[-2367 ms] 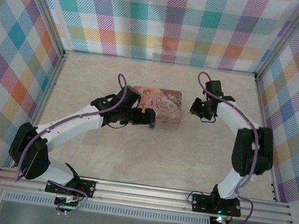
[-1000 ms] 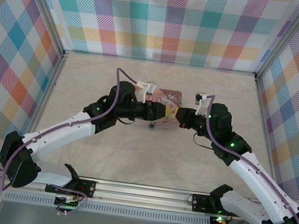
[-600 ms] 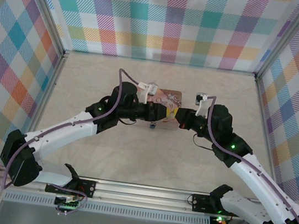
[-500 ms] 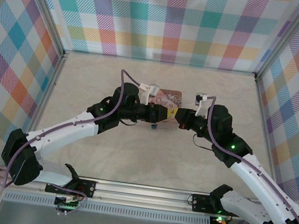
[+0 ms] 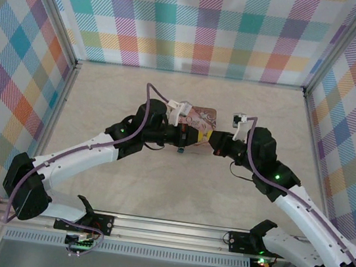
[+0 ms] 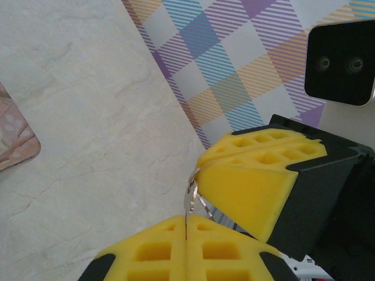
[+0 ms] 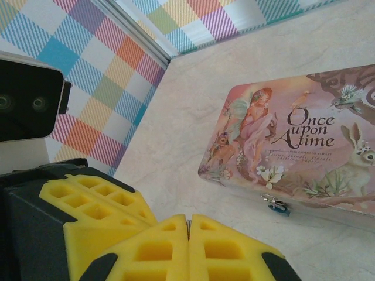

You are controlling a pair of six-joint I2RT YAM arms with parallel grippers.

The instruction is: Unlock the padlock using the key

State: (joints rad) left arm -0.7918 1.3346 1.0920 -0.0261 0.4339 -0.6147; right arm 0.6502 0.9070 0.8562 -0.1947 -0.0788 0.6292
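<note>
Key (image 6: 189, 196) sliver, ends buried in left claw (image 6: 186, 228), right claw (image 6: 202, 167)

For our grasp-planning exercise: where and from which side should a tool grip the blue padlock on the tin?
Probably take the padlock by its blue body, from the front of the tin: the body sticks out from the front wall, while the silver shackle is tucked against the lid edge.
</note>
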